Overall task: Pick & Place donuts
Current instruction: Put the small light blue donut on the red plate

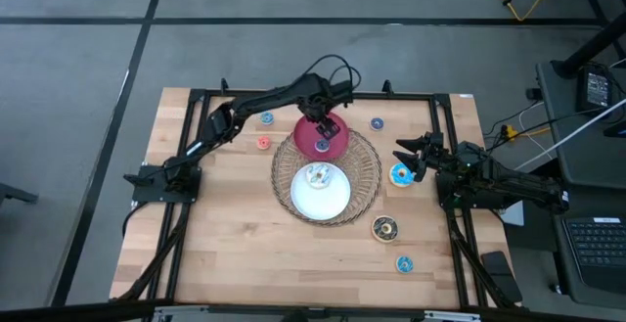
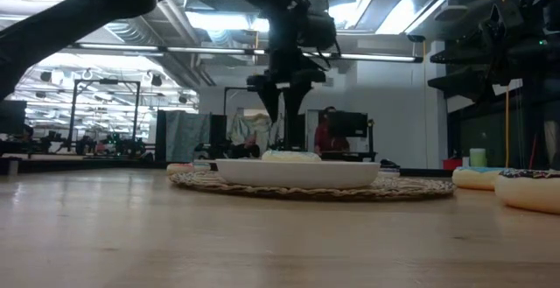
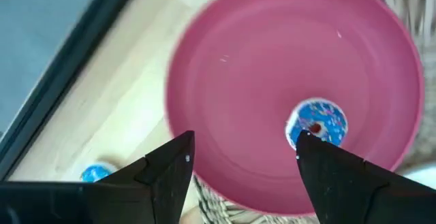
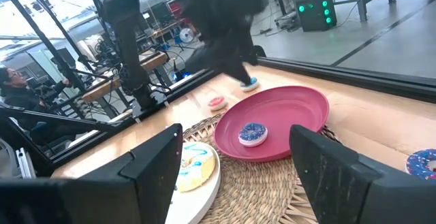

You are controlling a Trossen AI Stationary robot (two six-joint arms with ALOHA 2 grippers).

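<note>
Item: wooden counter (image 1: 235, 234), seen from above, carrying a round wicker tray (image 1: 364, 156) at its middle.

On the tray: a white plate (image 1: 323, 197) on the near half, holding a pale iced donut (image 1: 316, 174); a red plate (image 1: 311, 138) overlapping the tray's far edge, holding one blue-iced donut (image 3: 317, 122) that lies flat and free inside the rim.

Left arm: reaches from its base at the counter's left edge, elbow bent, forearm running across the far side to end above the red plate. Left tool (image 1: 322, 123) points straight down over that plate, jaws apart and holding nothing; in the wrist view the blue-iced donut sits just beside one finger (image 3: 354, 180), on the plate.

Right arm: lies low along the counter's right side, forearm directed inward. Right tool (image 1: 409, 158) stands just off the tray's right edge, jaws spread and empty, next to a blue donut (image 1: 399, 174) on the counter.

Loose donuts on the counter:
- blue, far left of the red plate (image 1: 267, 118)
- orange-pink, left of the tray (image 1: 263, 143)
- blue, far right of the red plate (image 1: 378, 123)
- dark brown, near right of the tray (image 1: 384, 227)
- blue, nearest edge, right side (image 1: 404, 262)
</note>
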